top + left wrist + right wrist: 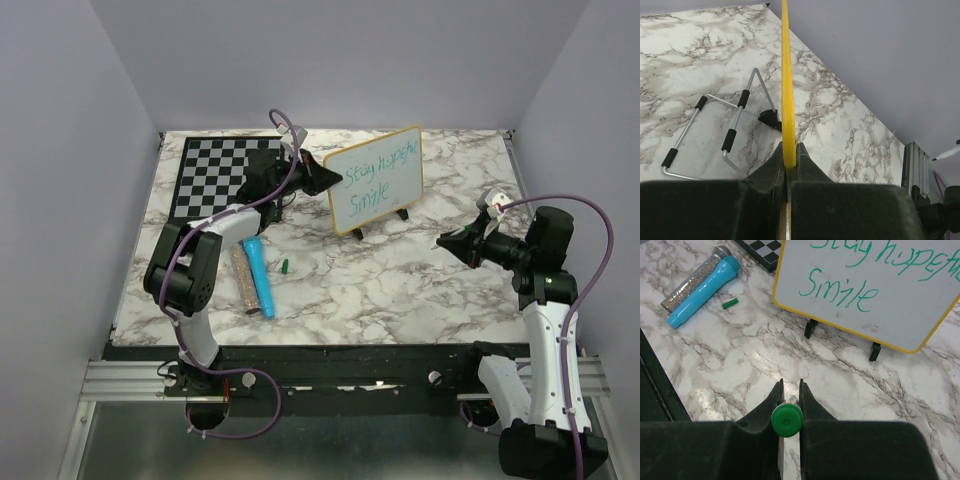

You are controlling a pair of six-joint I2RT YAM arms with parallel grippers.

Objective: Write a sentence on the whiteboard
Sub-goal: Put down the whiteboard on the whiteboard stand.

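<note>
I face a white marble-patterned table (pixel 400 280). A chessboard (pixel 215 170) lies flat at ten o'clock. At eight o'clock a blue tube (pixel 259 275) and a glittery silver tube (pixel 243 278) lie touching, with a small green cap (pixel 284 266) just beside them. The wire stand (pixel 729 140) under the whiteboard (pixel 375 180) rests at one o'clock.

**Black joints, white shells, purple leads**

The left arm (pixel 190 275) and right arm (pixel 548 300) share one look: chunky matte-black joint housings joined by glossy white link shells. A thin purple cable (pixel 606 235) loops off each. The left gripper (pixel 330 178) and right gripper (pixel 443 241) are black, with wedge-shaped fingers tapering to narrow tips. Silver bolt heads (pixel 434 377) sit on the black base rail (pixel 350 372)
</note>
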